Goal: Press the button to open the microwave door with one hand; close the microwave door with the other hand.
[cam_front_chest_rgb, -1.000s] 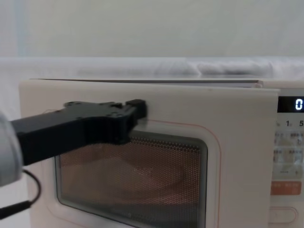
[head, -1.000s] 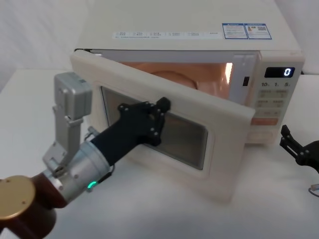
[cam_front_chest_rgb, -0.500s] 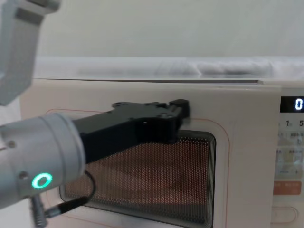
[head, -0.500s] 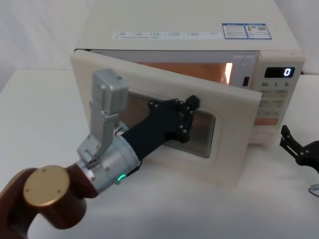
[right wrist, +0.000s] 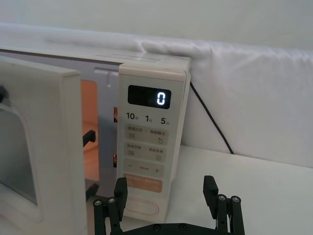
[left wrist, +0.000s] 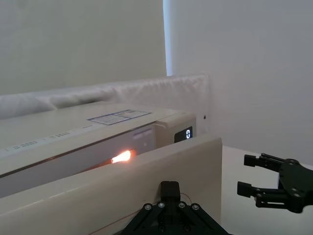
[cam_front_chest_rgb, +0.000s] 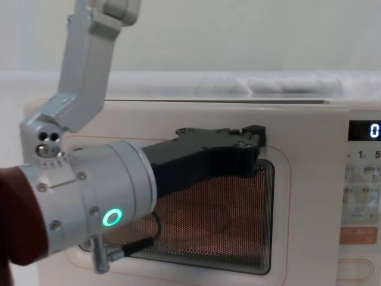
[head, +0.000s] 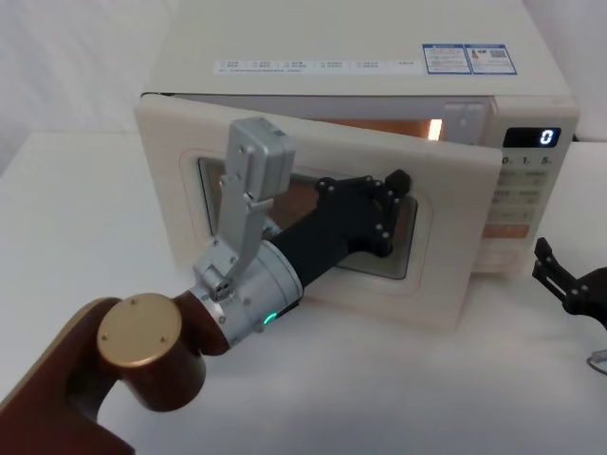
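a: nearest us on the white bench (head: 85, 218), the left arm runs forward and the left gripper (head: 394, 194) lies flat against the microwave door (head: 446, 246), up by the top right of its window. why there?

b: my guess is leverage: that spot is well away from the hinge side, so a push swings the panel shut. i cannot tell whether its fingers are spread or pressed together; it pinches nothing, only leans on the door.

a: and the right gripper (head: 569, 284)?

b: parked low on the bench, just in front of the control panel, fingers spread and holding nothing. the button (right wrist: 142, 205) sits at the panel's foot, close ahead of it.

a: farther back?

b: the microwave (head: 379, 38) is still ajar, a lit wedge showing at the door's right edge, so closing looks unfinished.
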Robot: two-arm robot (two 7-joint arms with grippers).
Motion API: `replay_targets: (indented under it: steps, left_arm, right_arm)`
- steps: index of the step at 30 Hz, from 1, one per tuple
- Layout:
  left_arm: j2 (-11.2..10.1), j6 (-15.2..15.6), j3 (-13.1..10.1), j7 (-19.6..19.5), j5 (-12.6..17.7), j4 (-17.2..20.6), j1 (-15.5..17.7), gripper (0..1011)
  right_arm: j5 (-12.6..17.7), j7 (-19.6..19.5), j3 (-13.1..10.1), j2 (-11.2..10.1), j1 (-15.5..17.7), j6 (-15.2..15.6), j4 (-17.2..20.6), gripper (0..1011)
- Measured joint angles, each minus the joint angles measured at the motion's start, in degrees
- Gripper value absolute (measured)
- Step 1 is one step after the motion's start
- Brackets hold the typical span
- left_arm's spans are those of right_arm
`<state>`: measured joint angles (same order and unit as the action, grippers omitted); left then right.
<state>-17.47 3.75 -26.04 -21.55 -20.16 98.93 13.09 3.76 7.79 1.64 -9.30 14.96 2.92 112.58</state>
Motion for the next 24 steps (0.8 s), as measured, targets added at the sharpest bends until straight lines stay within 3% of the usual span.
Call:
replay_targets:
  steps: [14, 24]
  left_arm:
    - [2.72, -0.78, -0.38, 2.88, 2.25, -3.44, 1.78, 0]
    - [5.53, -3.95, 0.66, 5.94, 5.24, -4.83, 0.99, 0]
  right_arm:
    - [0.00, 0.00, 0.00, 0.00, 0.00, 0.00, 0.00, 1002]
    - [0.00, 0.00, 0.00, 0.00, 0.00, 0.00, 0.00, 1002]
